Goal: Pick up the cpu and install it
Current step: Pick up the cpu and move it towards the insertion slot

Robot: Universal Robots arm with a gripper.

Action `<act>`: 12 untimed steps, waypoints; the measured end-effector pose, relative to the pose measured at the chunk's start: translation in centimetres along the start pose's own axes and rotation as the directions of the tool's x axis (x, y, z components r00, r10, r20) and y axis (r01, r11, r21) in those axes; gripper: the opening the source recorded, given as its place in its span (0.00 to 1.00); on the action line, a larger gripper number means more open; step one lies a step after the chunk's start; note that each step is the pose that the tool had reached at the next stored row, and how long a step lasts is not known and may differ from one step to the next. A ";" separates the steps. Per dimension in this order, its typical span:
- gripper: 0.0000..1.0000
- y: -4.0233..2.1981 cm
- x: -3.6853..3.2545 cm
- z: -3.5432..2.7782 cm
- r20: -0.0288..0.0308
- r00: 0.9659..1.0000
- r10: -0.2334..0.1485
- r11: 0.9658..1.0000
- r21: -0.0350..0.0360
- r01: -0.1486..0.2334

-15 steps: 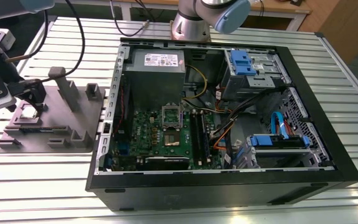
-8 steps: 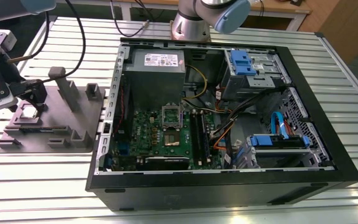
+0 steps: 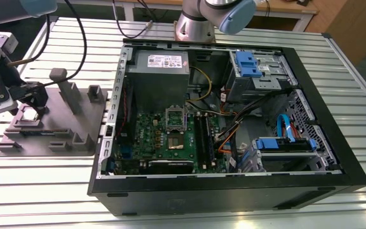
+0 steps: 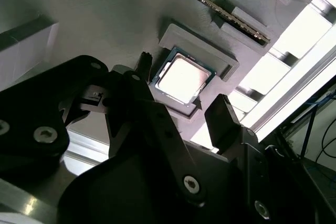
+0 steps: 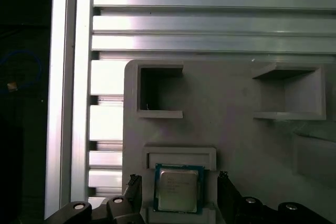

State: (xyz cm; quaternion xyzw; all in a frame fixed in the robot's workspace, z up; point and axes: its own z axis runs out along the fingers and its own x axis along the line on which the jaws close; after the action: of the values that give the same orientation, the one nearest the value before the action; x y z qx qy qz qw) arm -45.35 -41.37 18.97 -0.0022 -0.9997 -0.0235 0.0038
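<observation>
Your ribbed aluminium table (image 3: 43, 191) carries the black open-topped computer case (image 3: 234, 193). At the exterior view's left sits a matte grey plastic fixture tray (image 3: 75, 124) with upright posts. Your black gripper (image 5: 178, 182) hangs over it, fingers spread. Between them the thin, square, silvery-topped cpu (image 5: 177, 190) lies flat in its shallow walled recess, with gaps on both sides.

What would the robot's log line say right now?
tool: open, straddling cpu | cpu: seated in grey holder, not lifted
</observation>
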 end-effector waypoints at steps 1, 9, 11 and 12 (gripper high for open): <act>0.67 0.00 0.00 0.08 0.000 1.000 0.000 1.000 0.000 0.000; 0.67 -0.11 0.00 0.59 0.000 1.000 -0.001 1.000 0.000 0.001; 0.67 -0.11 0.00 0.62 0.000 1.000 -0.001 1.000 0.000 0.001; 0.67 -0.11 0.00 0.62 0.000 1.000 -0.001 1.000 0.000 0.001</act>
State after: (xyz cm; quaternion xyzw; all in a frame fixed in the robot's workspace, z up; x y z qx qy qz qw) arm -45.36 -41.45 18.35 -0.0017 -0.9997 -0.0235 0.0039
